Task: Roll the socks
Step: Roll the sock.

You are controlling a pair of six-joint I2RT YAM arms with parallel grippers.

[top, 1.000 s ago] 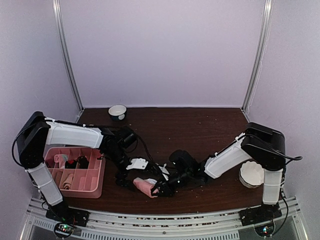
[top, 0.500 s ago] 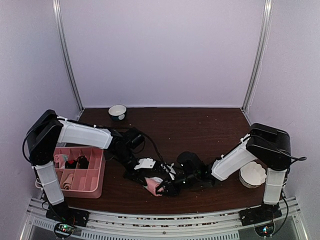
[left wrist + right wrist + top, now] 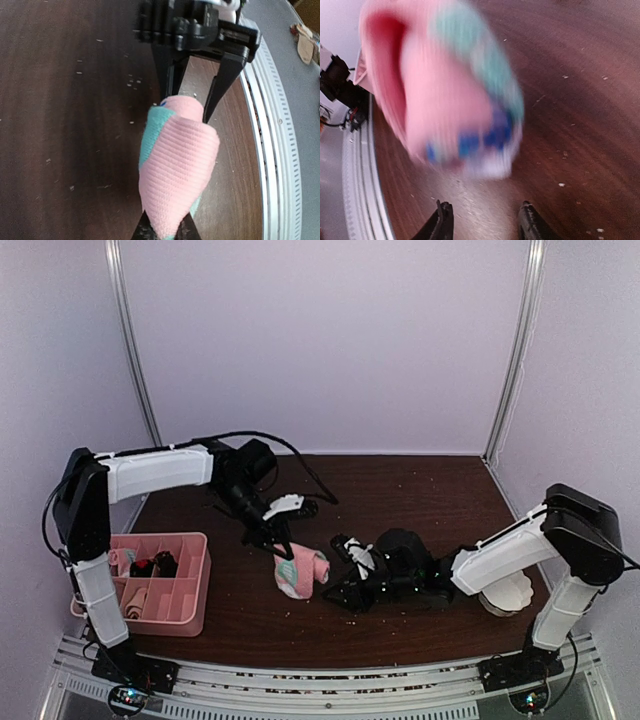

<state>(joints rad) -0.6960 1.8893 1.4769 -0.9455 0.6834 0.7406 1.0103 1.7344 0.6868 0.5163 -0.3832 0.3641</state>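
Note:
The pink socks with mint-green patches are rolled into one bundle, which hangs just over the dark table. My left gripper is shut on the bundle's upper end; in the left wrist view the pink socks are pinched between the black fingertips of the left gripper. My right gripper stands open just right of the bundle. The right wrist view shows the right gripper with its jaws apart and nothing between them, and the blurred pink socks ahead of them.
A pink divided tray stands at the left front, with pink and dark bundles in its compartments. A small white bowl sits at the back left. A white ruffled dish lies by the right arm's base. The table's front edge runs close by.
My right gripper carried the sock bundle up and back from the front edge, and my left gripper closed on it. My right gripper let go of it, opened and drew off to the right.

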